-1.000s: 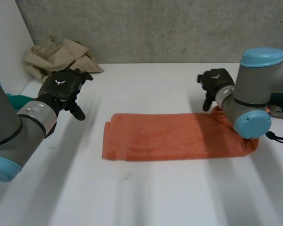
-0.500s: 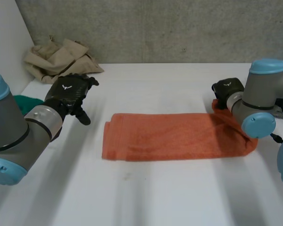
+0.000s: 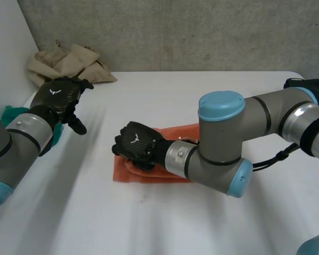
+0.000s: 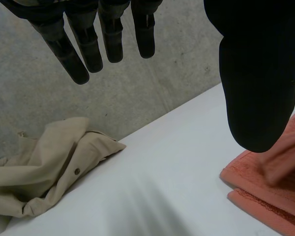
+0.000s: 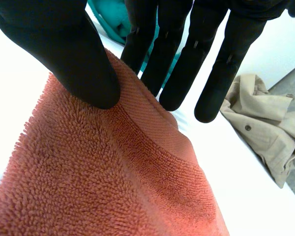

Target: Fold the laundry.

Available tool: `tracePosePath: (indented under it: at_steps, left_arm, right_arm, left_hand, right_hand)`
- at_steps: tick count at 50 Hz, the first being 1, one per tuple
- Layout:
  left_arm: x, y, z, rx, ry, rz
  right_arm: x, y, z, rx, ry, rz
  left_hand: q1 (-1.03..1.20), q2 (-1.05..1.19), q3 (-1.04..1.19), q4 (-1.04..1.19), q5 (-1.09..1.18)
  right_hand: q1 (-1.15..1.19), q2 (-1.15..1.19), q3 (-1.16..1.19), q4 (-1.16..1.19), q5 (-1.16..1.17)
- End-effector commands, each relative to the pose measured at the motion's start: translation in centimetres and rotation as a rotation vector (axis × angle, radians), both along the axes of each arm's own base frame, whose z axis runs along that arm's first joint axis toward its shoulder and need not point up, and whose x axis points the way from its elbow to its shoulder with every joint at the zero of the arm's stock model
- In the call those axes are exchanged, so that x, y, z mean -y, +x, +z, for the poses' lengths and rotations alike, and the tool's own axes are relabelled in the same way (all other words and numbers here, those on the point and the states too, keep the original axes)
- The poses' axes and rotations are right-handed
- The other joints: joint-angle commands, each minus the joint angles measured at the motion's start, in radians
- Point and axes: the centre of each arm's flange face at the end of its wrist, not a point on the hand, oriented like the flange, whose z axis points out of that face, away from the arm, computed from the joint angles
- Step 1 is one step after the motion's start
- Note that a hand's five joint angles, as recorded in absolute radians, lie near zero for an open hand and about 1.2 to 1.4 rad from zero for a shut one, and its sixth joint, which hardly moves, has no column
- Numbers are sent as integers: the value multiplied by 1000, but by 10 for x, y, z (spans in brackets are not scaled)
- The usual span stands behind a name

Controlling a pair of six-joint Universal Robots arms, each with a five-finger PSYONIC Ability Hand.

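Observation:
An orange towel [image 3: 151, 175] lies mid-table, doubled over on itself. My right hand [image 3: 137, 144] sits over the towel's left end, and its arm reaches across the towel. In the right wrist view the thumb and straight fingers of my right hand [image 5: 73, 54] pinch an edge of the towel [image 5: 113, 187]. My left hand [image 3: 58, 95] hovers above the table to the left of the towel, apart from it. The left wrist view has my left hand [image 4: 88, 44] with straight, spread fingers and nothing in it, and the towel's near corner [image 4: 265, 191] beyond its thumb.
A crumpled beige garment [image 3: 69, 64] lies at the back left corner against the wall, also in the wrist views [image 4: 49, 167] [image 5: 265, 123]. A teal cloth [image 3: 10, 114] lies at the left edge by my left arm and beyond my right fingers [image 5: 110, 17].
My right hand closed on the towel's right end and carried it leftward over the towel to its left end. My left hand drew back a little to the left.

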Motion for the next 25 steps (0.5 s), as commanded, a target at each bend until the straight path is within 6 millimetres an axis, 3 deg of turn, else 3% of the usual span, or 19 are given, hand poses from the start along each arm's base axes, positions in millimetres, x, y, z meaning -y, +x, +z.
tracePosePath:
  at_steps: [1, 7, 11, 16, 20, 25]
  left_arm:
    - [1, -4, -4, 6, 2, -18]
    - [-2, -14, -9, 9, 9, -43]
    - [-9, -27, -8, 5, -9, -81]
    - [-27, -64, -12, 0, -40, -204]
    - [-45, -99, -28, 38, -35, -315]
    - [-45, -130, -50, 126, -62, -371]
  right_arm:
    - [11, 5, 8, 19, -60, -137]
    - [33, -18, 33, 36, -44, -383]
    - [49, -51, 47, 51, 44, -576]
    - [63, -112, 40, -36, 178, -854]
    - [62, -143, 25, -95, 262, -954]
    - [60, -157, 4, -107, 324, -968]
  left_hand:
    - [-22, -14, -12, -15, 8]
    - [-30, -23, -20, -24, -1]
    - [-42, -35, -32, -36, -12]
    - [-57, -49, -47, -50, -27]
    - [-115, -108, -105, -109, -86]
    - [-130, -123, -120, -124, -100]
  right_hand:
    - [-939, -992, -1001, -1008, -966]
    - [-939, -992, -1001, -1008, -966]
    - [-939, -992, -1001, -1008, -966]
    - [-939, -992, -1001, -1008, -966]
    - [-939, -992, -1001, -1008, -966]
    - [-939, -992, -1001, -1008, -966]
